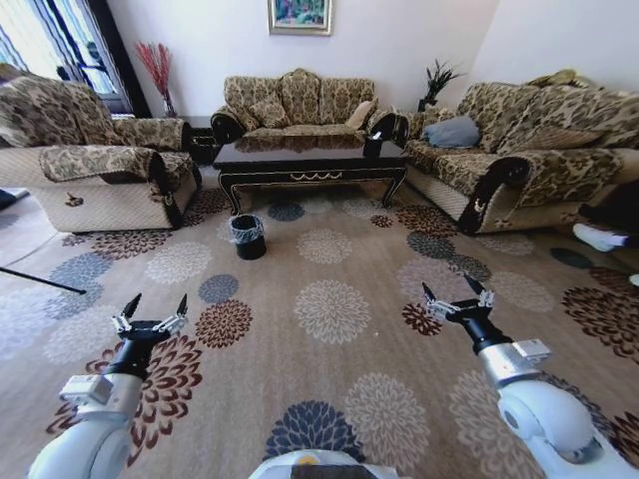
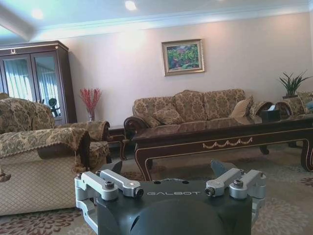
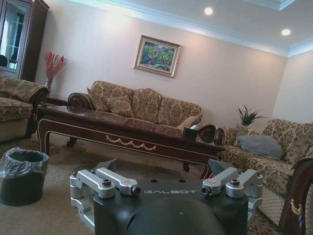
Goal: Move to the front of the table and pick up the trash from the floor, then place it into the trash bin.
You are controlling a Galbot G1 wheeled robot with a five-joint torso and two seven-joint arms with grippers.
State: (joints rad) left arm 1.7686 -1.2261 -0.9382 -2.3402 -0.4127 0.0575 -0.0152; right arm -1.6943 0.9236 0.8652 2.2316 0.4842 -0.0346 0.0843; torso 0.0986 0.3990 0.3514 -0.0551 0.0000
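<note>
Both our grippers, left [image 1: 154, 307] and right [image 1: 455, 291], hang low over the carpet [image 1: 329, 329], fingers spread, holding nothing. Bin [image 1: 248, 237] sits just before the table [image 1: 310, 162]; trash too small to spot.

Bright, even room light from ceiling spots [image 3: 209, 11] (head view bends at edges).

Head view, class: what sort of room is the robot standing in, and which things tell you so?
Most likely a home living room: patterned sofas surround a low dark coffee table on a flowered carpet, with a framed picture on the wall.
</note>
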